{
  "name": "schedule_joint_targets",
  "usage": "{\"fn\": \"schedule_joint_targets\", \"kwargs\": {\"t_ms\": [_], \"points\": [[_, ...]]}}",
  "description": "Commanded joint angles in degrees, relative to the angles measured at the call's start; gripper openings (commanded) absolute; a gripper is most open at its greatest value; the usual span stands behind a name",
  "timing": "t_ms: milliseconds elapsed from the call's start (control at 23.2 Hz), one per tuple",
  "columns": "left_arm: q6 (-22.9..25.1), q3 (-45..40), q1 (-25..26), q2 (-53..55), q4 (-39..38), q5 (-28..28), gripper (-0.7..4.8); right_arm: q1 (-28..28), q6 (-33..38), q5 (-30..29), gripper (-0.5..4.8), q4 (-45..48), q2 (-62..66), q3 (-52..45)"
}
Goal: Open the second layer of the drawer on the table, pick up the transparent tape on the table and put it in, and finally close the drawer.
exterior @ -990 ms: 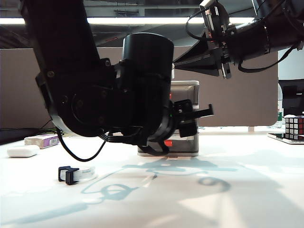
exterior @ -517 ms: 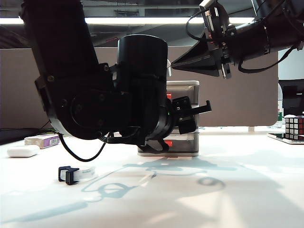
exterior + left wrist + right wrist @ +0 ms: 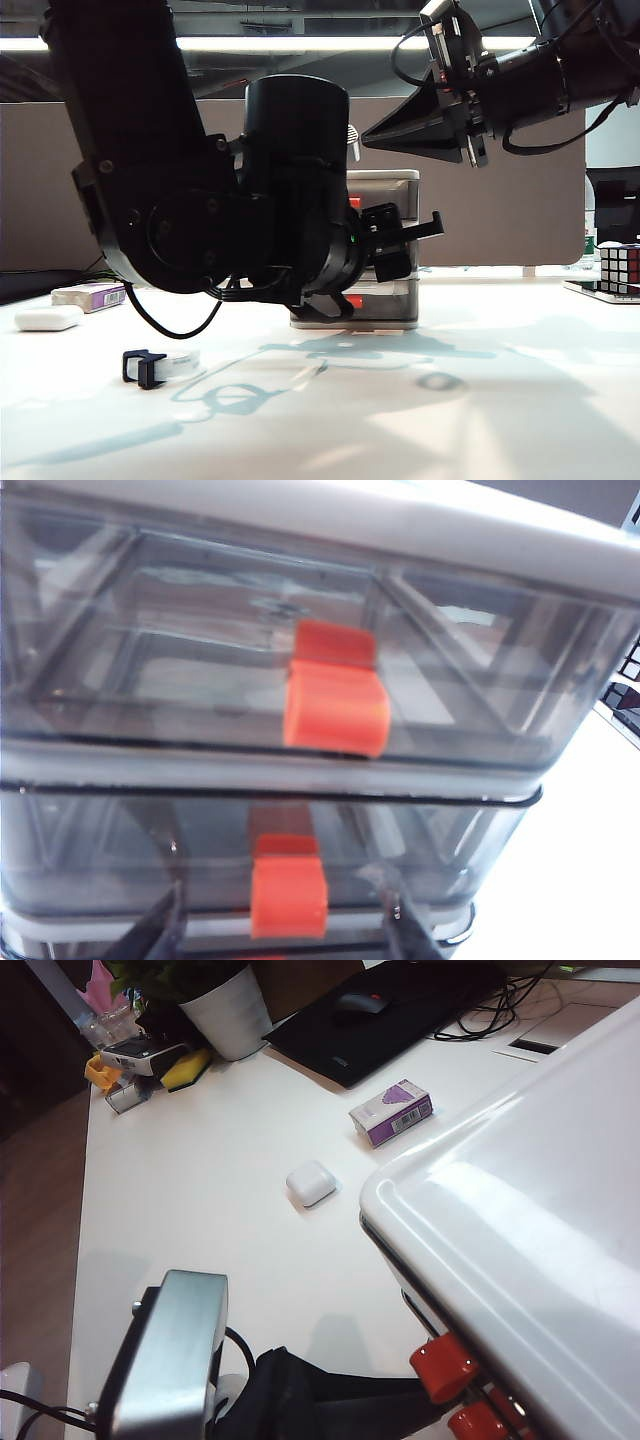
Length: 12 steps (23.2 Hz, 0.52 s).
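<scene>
The drawer (image 3: 396,186) stands mid-table, a pale grey cabinet with smoky drawers, all shut. In the left wrist view the second layer (image 3: 120,865) shows its red-orange tab (image 3: 288,895). My left gripper (image 3: 285,935) is open, with one finger on each side of that tab and a gap to both. In the exterior view the left gripper (image 3: 415,245) is at the cabinet front. The transparent tape (image 3: 160,367) lies on the table (image 3: 480,420) at the front left, black clip toward the left. My right gripper (image 3: 400,128) hovers above the cabinet's top; I cannot make out its jaws.
A white oblong case (image 3: 47,318) and a purple-labelled box (image 3: 90,296) lie at the far left. A Rubik's cube (image 3: 620,268) sits at the right edge. The right wrist view shows a potted plant (image 3: 225,1005) and a black laptop (image 3: 390,1005) beyond the cabinet top (image 3: 520,1230).
The left arm's wrist has shifted very slightly to the left, and its gripper stays at the cabinet front. The right arm has kept still.
</scene>
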Motion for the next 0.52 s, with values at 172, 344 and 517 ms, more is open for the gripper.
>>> {"fn": "schedule_joint_targets", "kwargs": {"t_ms": [172, 344, 517], "points": [[0.1, 0.5, 0.2, -0.1, 1.1, 0.3, 2.41, 0.0, -0.5, -0.1, -0.05, -0.8, -0.3, 0.2], [2.8, 1.9, 0.2, -0.1, 1.1, 1.6, 2.41, 0.0, -0.6, -0.1, -0.05, -1.1, -0.3, 0.2], [4.3, 2.3, 0.2, -0.1, 0.6, 1.4, 2.41, 0.0, -0.6, -0.2, -0.05, -1.8, -0.4, 0.2]]}}
